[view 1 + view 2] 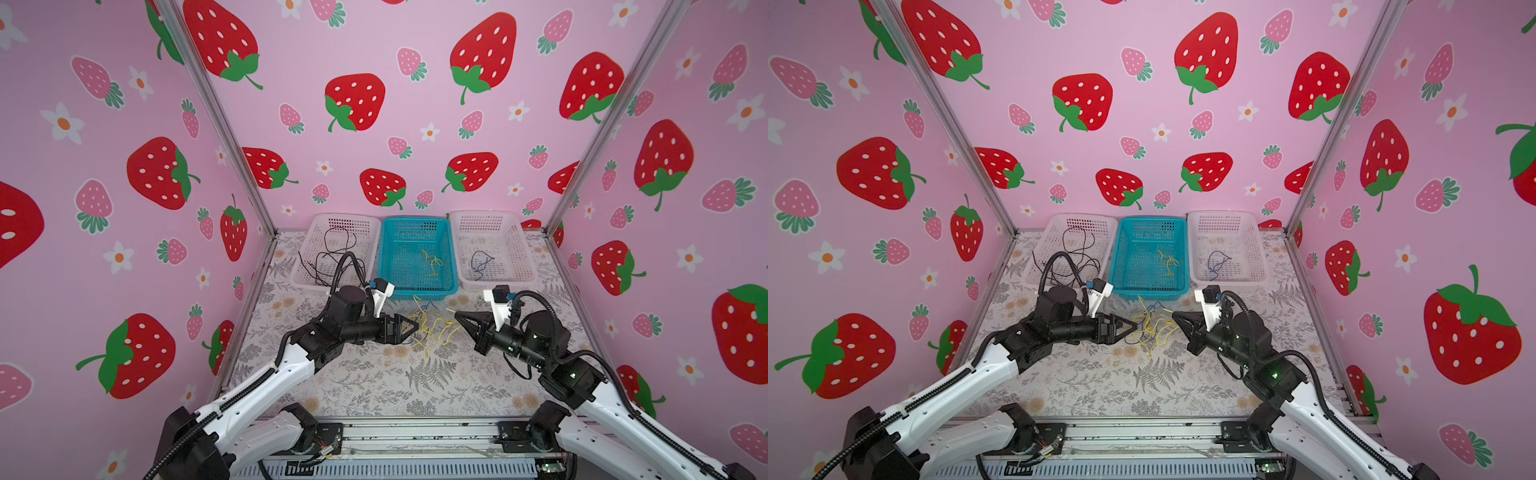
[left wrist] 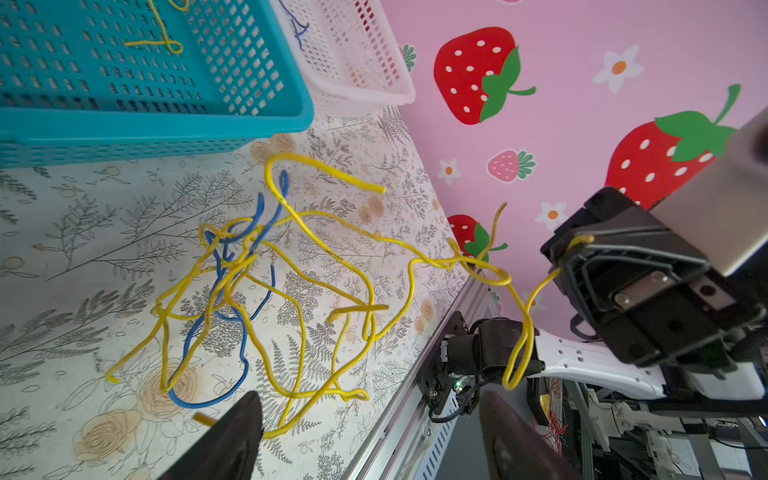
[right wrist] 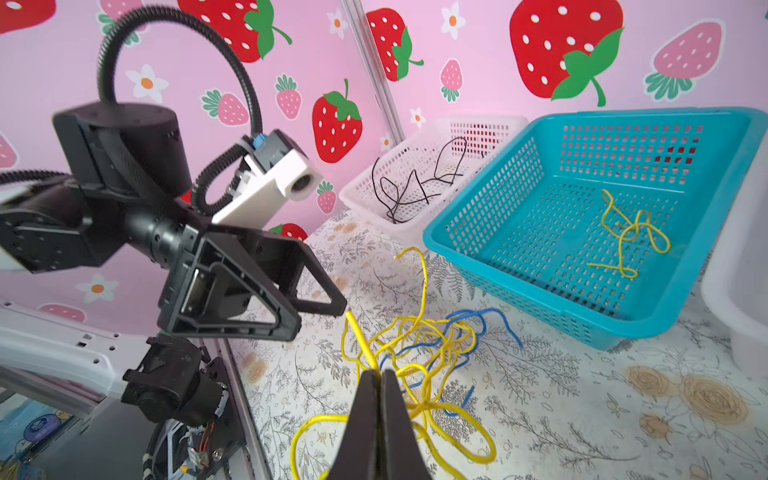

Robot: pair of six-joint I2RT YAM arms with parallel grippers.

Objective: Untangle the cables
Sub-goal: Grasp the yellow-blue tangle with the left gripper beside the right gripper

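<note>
Hanging in the air, dead centre between both arms: the cables [image 1: 430, 328], 1 loose knot of yellow wire [image 2: 324, 170] with a blue wire [image 3: 490, 313] threaded through. Just in front of the blue basket [image 1: 419, 294], not in it. Thin, light, floppy stuff by the look of it, yet springy enough to hold its loops. Likely to slip through a weak pinch, and to drag the whole knot along if pulled hard. Best taken near a free end, away from the dense crossing in the middle.

Right pincer [image 3: 378, 374] clamped tight on 1 yellow strand at the knot's edge, jaws fully together. Left pincer [image 2: 368, 397] spread wide, nothing between the fingers, tips just beside the opposite edge, a yellow end close by.

Further out, 3 baskets along the back. Black wires [image 1: 332, 253] in the left white basket [image 1: 301, 284], yellow ones [image 1: 432, 262] in the blue basket, 1 dark blue wire [image 1: 480, 262] in the right white basket [image 1: 523, 280]. Sorting partly done, by that reckoning; yellow and blue here not yet parted.
</note>
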